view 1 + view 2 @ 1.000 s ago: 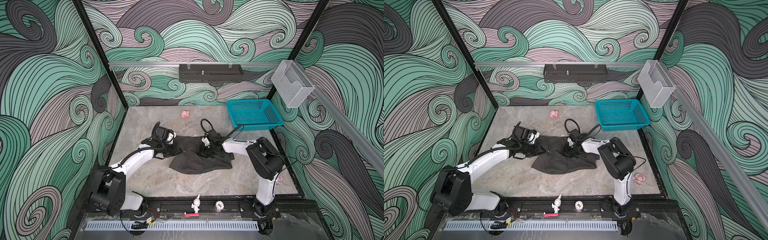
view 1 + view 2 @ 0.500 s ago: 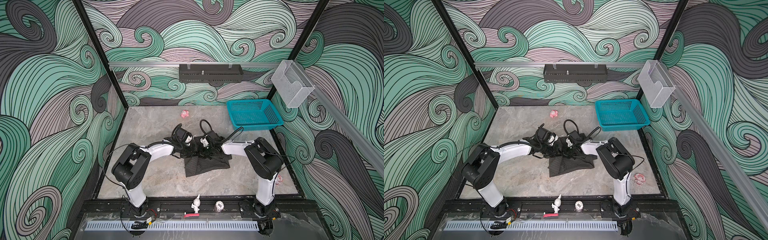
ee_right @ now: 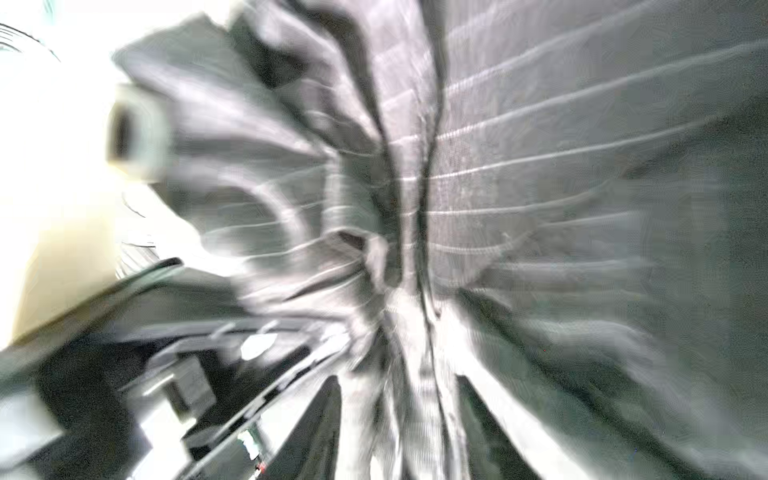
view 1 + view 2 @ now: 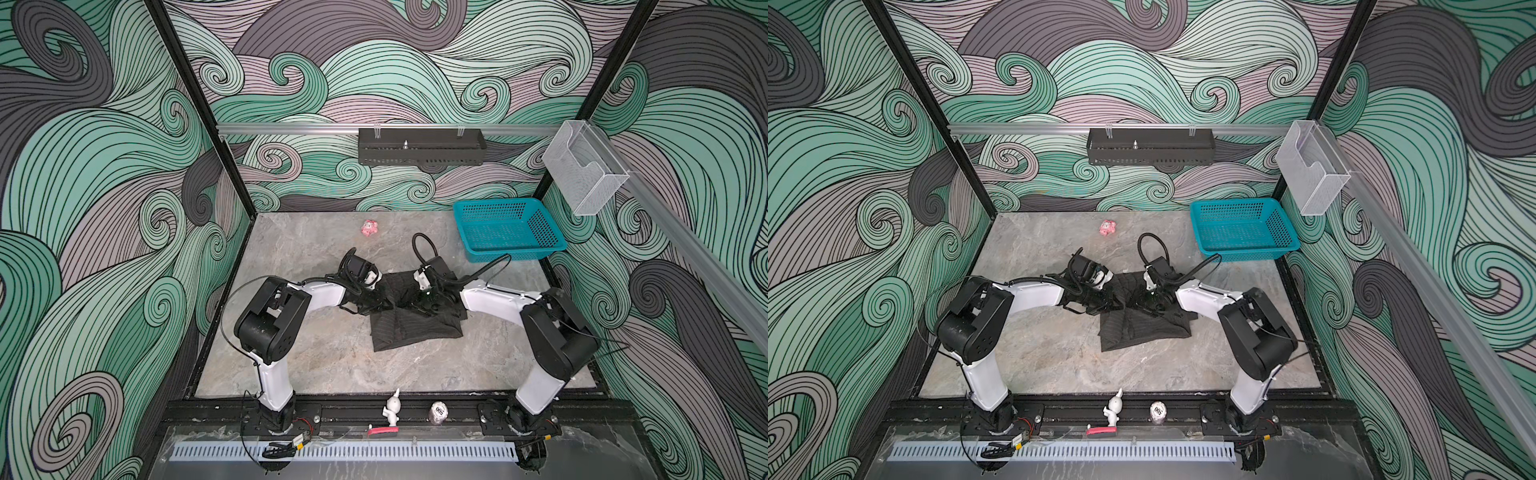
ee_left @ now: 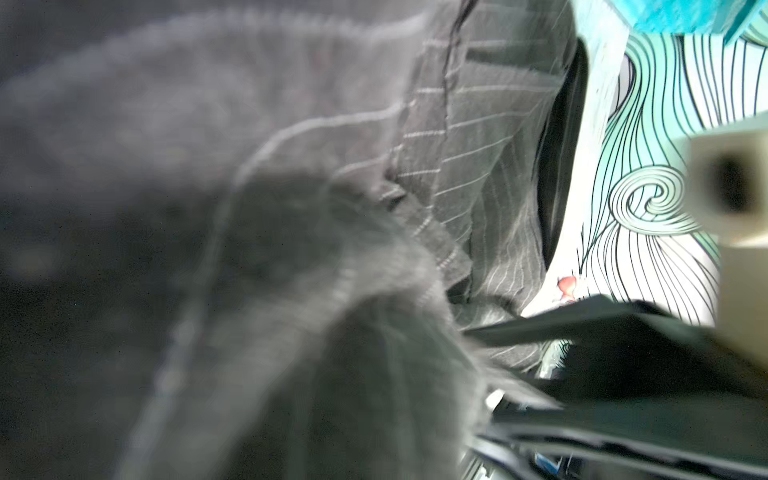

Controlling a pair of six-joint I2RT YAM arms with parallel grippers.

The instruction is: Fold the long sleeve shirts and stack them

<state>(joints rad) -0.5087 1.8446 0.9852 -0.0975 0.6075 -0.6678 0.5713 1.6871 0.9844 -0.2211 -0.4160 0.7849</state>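
Observation:
The long sleeve shirt [image 4: 415, 330] [image 4: 1142, 330], dark charcoal with thin pale pinstripes, lies bunched and partly folded at the middle of the table in both top views. My left gripper [image 4: 376, 305] [image 4: 1102, 305] sits low at the shirt's left edge. In the left wrist view the striped cloth [image 5: 478, 166] drapes over its jaws and hides them, and it looks shut on the shirt. My right gripper [image 4: 422, 303] [image 3: 403, 415] rests on the shirt's upper middle. Its dark fingers [image 3: 328, 415] stand apart with a ridge of cloth between them.
A teal mesh basket [image 4: 511, 254] stands at the back right of the table. A small pink object [image 4: 369, 227] lies near the back wall. A white figurine [image 4: 392, 409] and a small silver object [image 4: 438, 412] stand on the front rail.
My left arm has swung right, carrying the shirt's left part over its middle, so the shirt is narrower. The right gripper's jaws have parted.

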